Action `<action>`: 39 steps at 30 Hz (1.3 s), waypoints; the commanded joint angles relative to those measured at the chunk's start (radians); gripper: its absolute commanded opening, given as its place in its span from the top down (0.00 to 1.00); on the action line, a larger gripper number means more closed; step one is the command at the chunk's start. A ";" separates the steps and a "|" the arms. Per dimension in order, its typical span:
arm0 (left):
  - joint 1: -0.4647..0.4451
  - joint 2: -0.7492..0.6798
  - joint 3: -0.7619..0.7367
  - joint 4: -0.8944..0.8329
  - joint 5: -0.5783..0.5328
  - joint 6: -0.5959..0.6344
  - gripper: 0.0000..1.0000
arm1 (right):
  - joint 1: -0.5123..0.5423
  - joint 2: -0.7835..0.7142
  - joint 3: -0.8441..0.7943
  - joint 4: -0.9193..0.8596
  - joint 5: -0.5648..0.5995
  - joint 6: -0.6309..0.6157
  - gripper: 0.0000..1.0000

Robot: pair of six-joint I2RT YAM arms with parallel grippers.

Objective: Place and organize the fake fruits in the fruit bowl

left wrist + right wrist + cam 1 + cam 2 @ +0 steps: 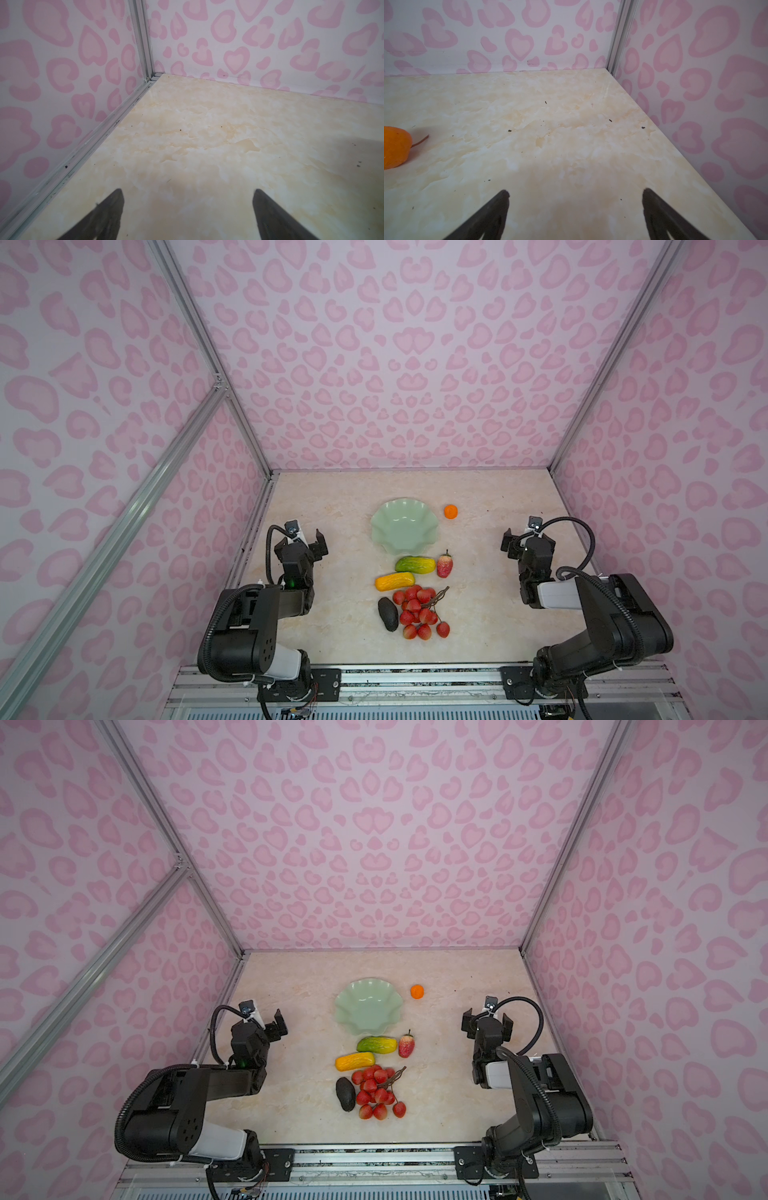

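Left gripper (188, 194) and right gripper (575, 194) are hanging fingers apart, only the right's wrist view catching the orange ball (394, 147)

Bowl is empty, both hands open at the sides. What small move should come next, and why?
Probably the right hand should reach toward the orange ball: it lies alone on that hand's side, close to the fruit bowl, and the hand is open and holds nothing, so this looks like the easiest first pick.
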 commanded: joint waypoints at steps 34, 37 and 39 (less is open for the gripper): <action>-0.007 -0.607 0.427 -1.031 0.056 -0.175 0.02 | 0.211 0.438 1.126 -1.272 -0.336 0.298 0.16; -0.007 -0.638 0.414 -1.024 0.048 -0.167 0.02 | 0.231 0.550 1.249 -1.315 -0.335 0.300 0.20; -0.006 -0.649 0.408 -1.021 0.039 -0.165 0.03 | 0.239 0.607 1.296 -1.328 -0.336 0.309 0.23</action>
